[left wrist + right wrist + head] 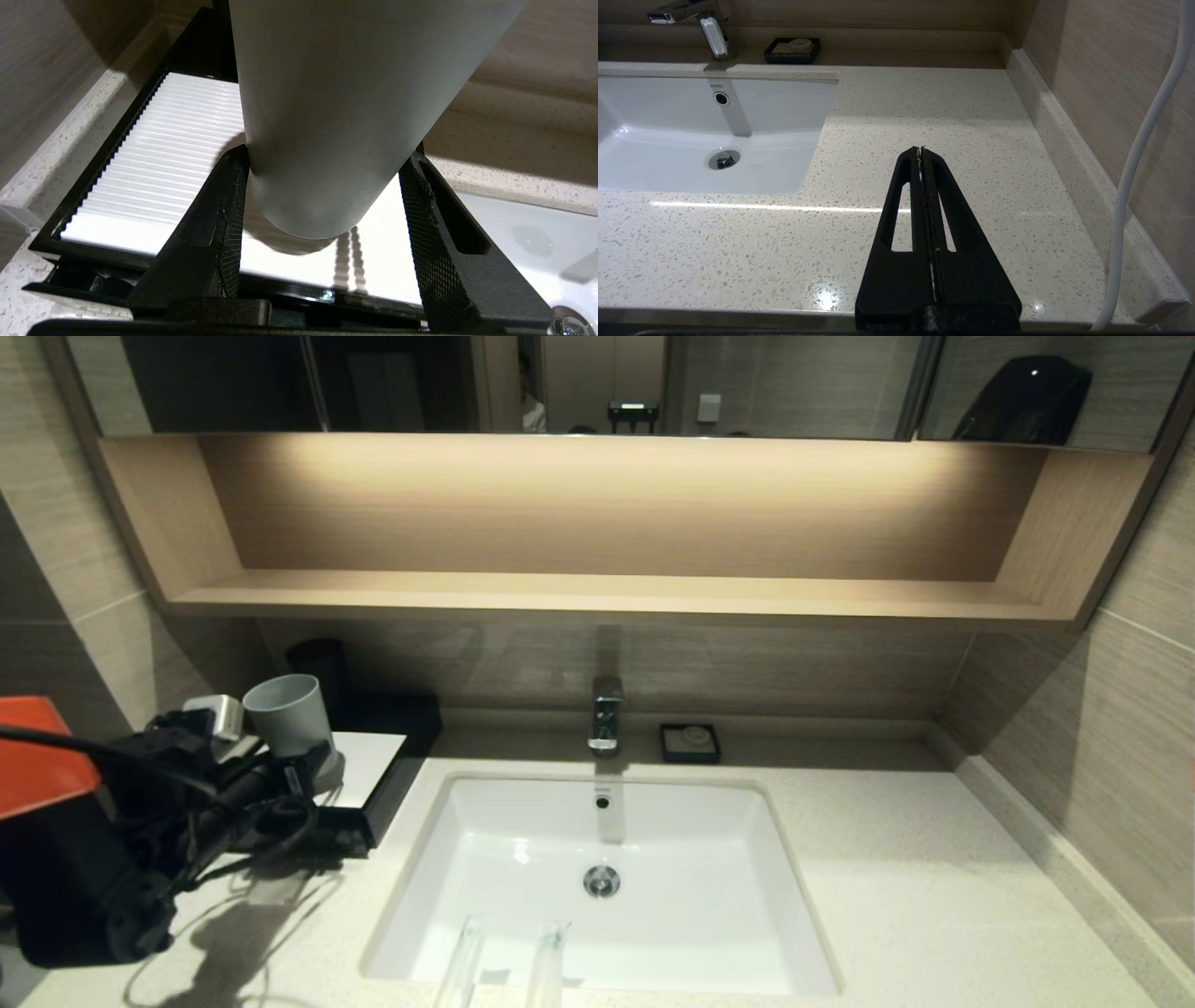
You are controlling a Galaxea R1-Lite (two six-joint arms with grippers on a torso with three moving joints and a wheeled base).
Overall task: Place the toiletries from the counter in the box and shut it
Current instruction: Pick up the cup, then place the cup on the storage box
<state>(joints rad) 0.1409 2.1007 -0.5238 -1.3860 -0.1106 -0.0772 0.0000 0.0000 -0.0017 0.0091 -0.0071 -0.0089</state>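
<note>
Clamping the light grey plastic cup [345, 116] near its base, the left gripper [322, 224] has one ribbed black finger on each side of the cup's wall and holds it upright just above the low black rectangular box [387, 784]. From the left wrist camera the cup's bottom appears to hang slightly clear of the box's ribbed white top panel [159, 172], casting a shadow on it. The box sits at the back left of the pale cream speckled stone tabletop [915, 887], close to the wall.

Small grey lettering reading "TOTO" [715, 86] is printed on the inner back wall of the white rectangular sunken sink [523, 877], just above the round overflow hole. No other writing can be read.

Two long, slim packets in clear plastic wrap [509, 961] lie side by side on the tabletop at the sink's near edge, their far ends reaching over the basin; they lie well apart from the box.

A chrome tap [606, 712] stands behind the sink, and beside it a small black square soap dish [690, 743] holds a pale round soap. A tan wooden wall shelf [607, 593] runs above.

The right gripper [921, 151] hangs over the bare tabletop right of the sink, its black fingers pressed together, a thin white sliver showing in the seam between them.
</note>
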